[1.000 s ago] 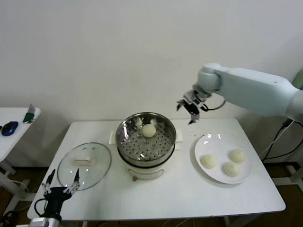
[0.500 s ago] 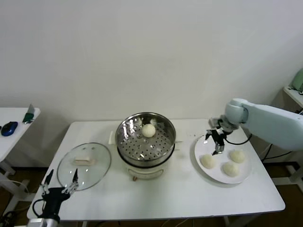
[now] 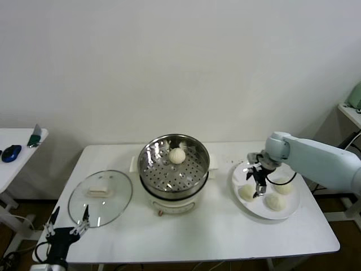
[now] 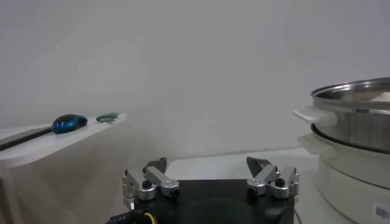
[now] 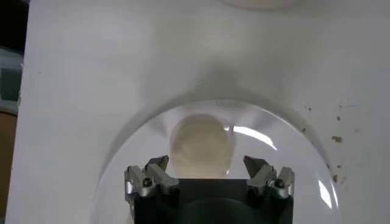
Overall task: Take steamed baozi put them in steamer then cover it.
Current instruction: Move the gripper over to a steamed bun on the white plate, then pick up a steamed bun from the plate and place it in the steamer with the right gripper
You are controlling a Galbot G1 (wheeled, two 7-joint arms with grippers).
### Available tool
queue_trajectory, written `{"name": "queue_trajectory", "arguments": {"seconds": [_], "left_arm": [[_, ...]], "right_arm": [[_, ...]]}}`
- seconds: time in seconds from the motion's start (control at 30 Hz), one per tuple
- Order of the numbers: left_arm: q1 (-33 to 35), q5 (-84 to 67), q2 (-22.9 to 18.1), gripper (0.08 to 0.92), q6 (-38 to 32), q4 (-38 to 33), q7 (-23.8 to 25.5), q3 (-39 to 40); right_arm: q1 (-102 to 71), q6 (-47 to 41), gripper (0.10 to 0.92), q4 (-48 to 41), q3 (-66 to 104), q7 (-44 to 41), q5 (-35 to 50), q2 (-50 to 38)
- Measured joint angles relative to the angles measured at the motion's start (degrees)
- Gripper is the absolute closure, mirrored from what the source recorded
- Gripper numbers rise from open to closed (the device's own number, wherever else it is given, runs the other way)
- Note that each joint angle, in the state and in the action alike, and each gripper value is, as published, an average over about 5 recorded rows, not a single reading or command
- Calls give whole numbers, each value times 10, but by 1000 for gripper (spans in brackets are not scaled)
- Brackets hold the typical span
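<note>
White table (image 3: 214, 237) against a bare white wall. Steamer (image 3: 174, 165) at centre, uncovered so buns can go in; one baozi (image 3: 177, 156) already rests on its perforated floor. Cover (image 3: 100, 197) lies flat on the table to the steamer's left, handle up, out of the loading path. Three more baozi wait on the white plate (image 3: 265, 212) to the steamer's right. My right pincer (image 3: 258, 183) hangs just above the nearest bun (image 5: 201, 146), jaws spread wide to straddle it, nothing held. My left pincer (image 4: 210, 182) is parked high by the table's near-left edge, jaws also wide, empty, close to the cover for later.
</note>
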Motion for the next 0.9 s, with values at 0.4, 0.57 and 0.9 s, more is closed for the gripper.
{"name": "queue_trajectory", "arguments": {"seconds": [0.4,0.57,0.9], "left_arm": [[0,0,-6,177,0,-1,0,0],[2,0,-5,177,0,-1,-1,-2],[3,0,-5,177,-1,0,-1,0]], "right_arm": [[-21,3,284,-39,9,-5,-8,25],[-20,6,333,-47,8,-11,-8,27],[-4,6,351,-46,1,-12,9,22]]}}
